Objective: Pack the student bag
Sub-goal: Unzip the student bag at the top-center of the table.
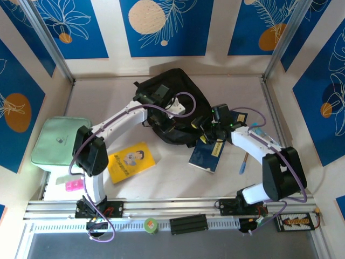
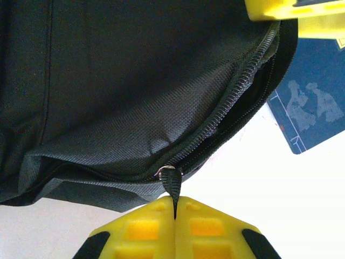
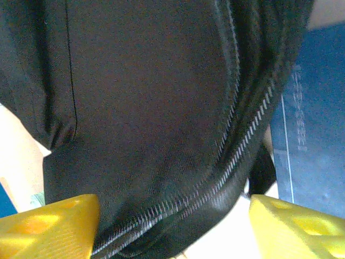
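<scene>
a: start at the left of the bench (image 1: 178, 183). what's there?
b: a mint-green pouch (image 1: 58, 141) sits at the far left edge, with a small pink thing (image 1: 73, 186) just in front of it. to the right of the pouch, and apart from it, a yellow booklet (image 1: 131, 161) lies flat, face up.
a: and the left claw?
b: the left claw (image 2: 174, 208) is closed. its 2 yellow fingers are pressed together on the zipper pull (image 2: 172, 188), a short black strap hanging from a metal ring at the bag's edge.
a: where's the bag itself?
b: the student bag (image 1: 178, 81) lies flat in the middle of the bench, toward the back wall, with both arms reaching to it. in the left wrist view its zipper teeth (image 2: 237, 91) run from the pull up and to the right, with a dark gap beside them.
a: further right?
b: a dark blue book (image 1: 204, 157) lies tilted on the bench, touching the bag's near right edge. the right claw (image 3: 172, 229) is at that edge and open. its 2 fingers stand wide apart, with the zipper seam and black fabric between them. i can't tell whether either finger touches the fabric.
a: anything past it?
b: a blue pen (image 1: 243, 162) lies just right of the book, beside the right arm.
</scene>
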Controlling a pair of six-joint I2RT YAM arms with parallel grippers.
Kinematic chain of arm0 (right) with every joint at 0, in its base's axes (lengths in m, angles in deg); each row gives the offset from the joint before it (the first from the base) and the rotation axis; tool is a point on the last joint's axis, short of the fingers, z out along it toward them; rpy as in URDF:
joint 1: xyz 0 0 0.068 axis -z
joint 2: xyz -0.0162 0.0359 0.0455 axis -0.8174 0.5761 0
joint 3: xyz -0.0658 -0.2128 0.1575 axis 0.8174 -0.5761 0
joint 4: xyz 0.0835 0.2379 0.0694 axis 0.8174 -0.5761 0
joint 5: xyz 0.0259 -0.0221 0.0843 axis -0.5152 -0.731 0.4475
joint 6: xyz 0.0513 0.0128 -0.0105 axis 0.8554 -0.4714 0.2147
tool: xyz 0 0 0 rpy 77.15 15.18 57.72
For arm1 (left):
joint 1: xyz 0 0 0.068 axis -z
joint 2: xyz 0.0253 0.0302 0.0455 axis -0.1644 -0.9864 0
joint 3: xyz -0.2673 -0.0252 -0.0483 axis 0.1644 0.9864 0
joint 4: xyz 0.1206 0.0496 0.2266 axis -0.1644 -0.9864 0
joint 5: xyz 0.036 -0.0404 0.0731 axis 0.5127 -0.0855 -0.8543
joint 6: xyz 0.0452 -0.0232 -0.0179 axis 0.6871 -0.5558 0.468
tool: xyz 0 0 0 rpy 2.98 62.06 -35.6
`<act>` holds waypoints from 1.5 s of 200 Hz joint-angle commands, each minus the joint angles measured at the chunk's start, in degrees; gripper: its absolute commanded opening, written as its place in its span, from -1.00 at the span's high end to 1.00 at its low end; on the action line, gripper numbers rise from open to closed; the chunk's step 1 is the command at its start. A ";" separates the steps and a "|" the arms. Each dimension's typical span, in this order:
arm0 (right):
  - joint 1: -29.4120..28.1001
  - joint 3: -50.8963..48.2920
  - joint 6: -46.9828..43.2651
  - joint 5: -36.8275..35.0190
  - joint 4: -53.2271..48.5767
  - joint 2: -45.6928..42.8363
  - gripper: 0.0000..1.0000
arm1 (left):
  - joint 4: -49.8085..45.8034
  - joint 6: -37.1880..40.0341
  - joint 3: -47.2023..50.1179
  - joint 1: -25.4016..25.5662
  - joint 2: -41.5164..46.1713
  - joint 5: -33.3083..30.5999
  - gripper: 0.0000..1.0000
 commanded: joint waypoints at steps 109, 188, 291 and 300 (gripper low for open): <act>-5.79 2.72 9.69 4.46 5.43 6.06 -0.13 | -1.07 0.70 -0.83 0.17 -1.66 -0.15 1.00; -7.03 1.50 5.29 0.81 -1.29 7.07 0.72 | -5.53 -2.39 -4.03 -1.57 -5.33 -13.07 1.00; -7.61 0.52 2.21 -1.72 -1.59 5.96 0.90 | -9.10 -7.50 -11.50 -4.04 -10.88 -20.32 1.00; -7.70 0.51 1.75 -1.54 -0.40 5.74 0.90 | -9.19 -7.88 -11.54 -4.51 -11.11 -20.85 1.00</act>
